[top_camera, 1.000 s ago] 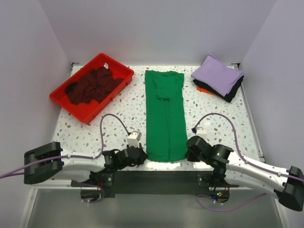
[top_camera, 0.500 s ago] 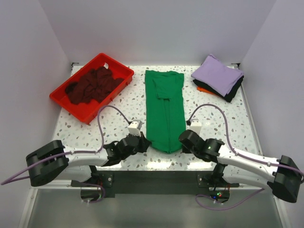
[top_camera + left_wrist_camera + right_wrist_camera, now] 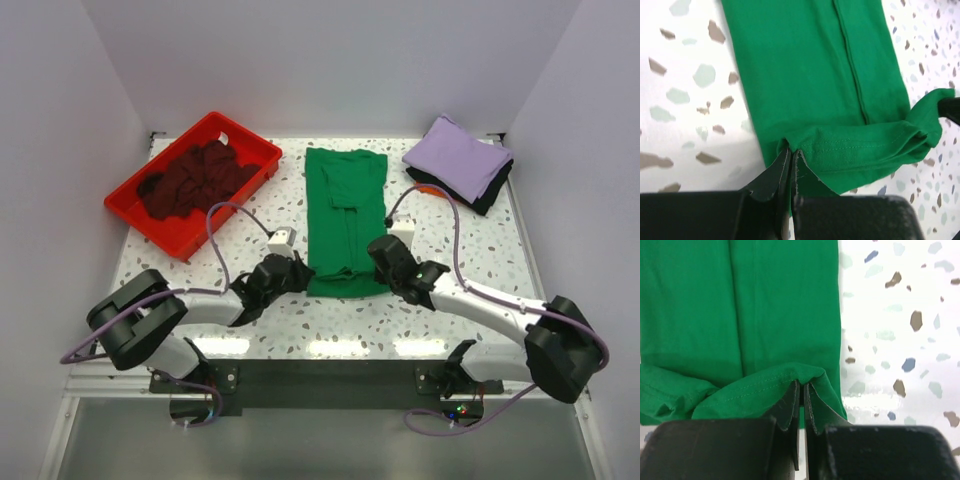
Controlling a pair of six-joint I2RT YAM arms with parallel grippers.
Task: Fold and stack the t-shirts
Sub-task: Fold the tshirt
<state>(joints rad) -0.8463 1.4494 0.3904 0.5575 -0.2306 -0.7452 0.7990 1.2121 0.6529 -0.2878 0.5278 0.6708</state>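
Left hand [image 3: 293, 272] and right hand [image 3: 380, 258] stay clenched on the near hem corners of the green t-shirt [image 3: 346, 195], now carried up the bench [image 3: 470, 250] toward the collar. The shirt lies mid-bench with its lower part doubling over, so the crosswise fold looks under way.

Bare table [image 3: 285, 198] leaves 2 open lanes either side of the green t-shirt [image 3: 345, 215] lying down the middle, the left lane narrowed at its far end by the red tray [image 3: 145, 222] heaped with a maroon t-shirt [image 3: 195, 180], the right lane by the folded stack [image 3: 460, 155] in the far right corner, with walls [image 3: 330, 60] closing 3 sides.
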